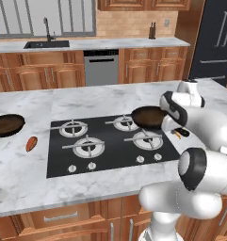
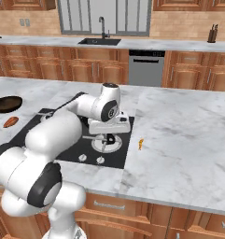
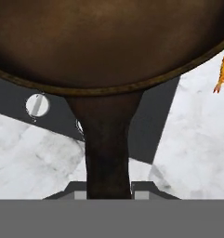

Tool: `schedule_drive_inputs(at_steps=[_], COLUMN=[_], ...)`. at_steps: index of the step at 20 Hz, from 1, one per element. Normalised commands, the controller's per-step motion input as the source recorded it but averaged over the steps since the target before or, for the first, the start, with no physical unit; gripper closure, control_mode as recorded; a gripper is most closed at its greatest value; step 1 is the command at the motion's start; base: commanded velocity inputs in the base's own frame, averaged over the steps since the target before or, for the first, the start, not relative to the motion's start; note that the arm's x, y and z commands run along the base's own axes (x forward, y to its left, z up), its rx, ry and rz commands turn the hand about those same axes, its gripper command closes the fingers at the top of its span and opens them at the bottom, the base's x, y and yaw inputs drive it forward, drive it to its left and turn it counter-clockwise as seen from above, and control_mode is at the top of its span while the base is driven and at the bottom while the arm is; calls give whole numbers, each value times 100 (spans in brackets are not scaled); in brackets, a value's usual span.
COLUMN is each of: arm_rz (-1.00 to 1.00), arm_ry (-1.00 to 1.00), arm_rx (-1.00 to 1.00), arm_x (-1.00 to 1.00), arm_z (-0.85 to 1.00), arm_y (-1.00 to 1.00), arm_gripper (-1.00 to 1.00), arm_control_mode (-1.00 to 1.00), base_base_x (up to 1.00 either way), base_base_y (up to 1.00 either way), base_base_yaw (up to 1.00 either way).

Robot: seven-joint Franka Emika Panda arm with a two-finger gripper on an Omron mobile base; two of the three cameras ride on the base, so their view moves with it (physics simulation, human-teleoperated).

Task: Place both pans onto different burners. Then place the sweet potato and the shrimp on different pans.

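One pan (image 3: 108,42), dark brown inside, hangs over the right side of the cooktop (image 1: 58,160), above the right-hand burners (image 1: 145,139). My gripper (image 3: 108,195) is shut on its long handle (image 3: 106,148). From the left base view this pan (image 1: 148,116) shows just left of my hand. The second pan (image 1: 6,124) lies on the counter left of the cooktop, with the sweet potato (image 1: 31,143) beside it. The shrimp (image 2: 141,143) lies on the marble right of the cooktop, and also shows as the shrimp (image 3: 223,69) by the held pan's rim.
The left burners (image 1: 72,128) carry nothing. White knobs (image 1: 91,165) line the cooktop's front edge. Marble counter (image 2: 188,140) spreads wide to the right. A sink (image 1: 46,44) and a dishwasher stand along the far wall.
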Motion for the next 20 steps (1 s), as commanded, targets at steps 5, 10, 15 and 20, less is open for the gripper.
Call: schedule_drive_inputs(at_steps=[5,10,15,20], arm_rz=[8,7,6,5], arm_ry=[1,1,2,1], arm_rx=[0,0,0,0], arm_x=[21,8,8,17], arm_z=[-48,-47,-37,-26], arm_y=[0,0,0,0], arm_gripper=[100,100,100,100], arm_control_mode=[-100,-100,-100,-100], base_base_x=[0,0,0,0], base_base_y=[0,0,0,0], base_base_yaw=[0,0,0,0])
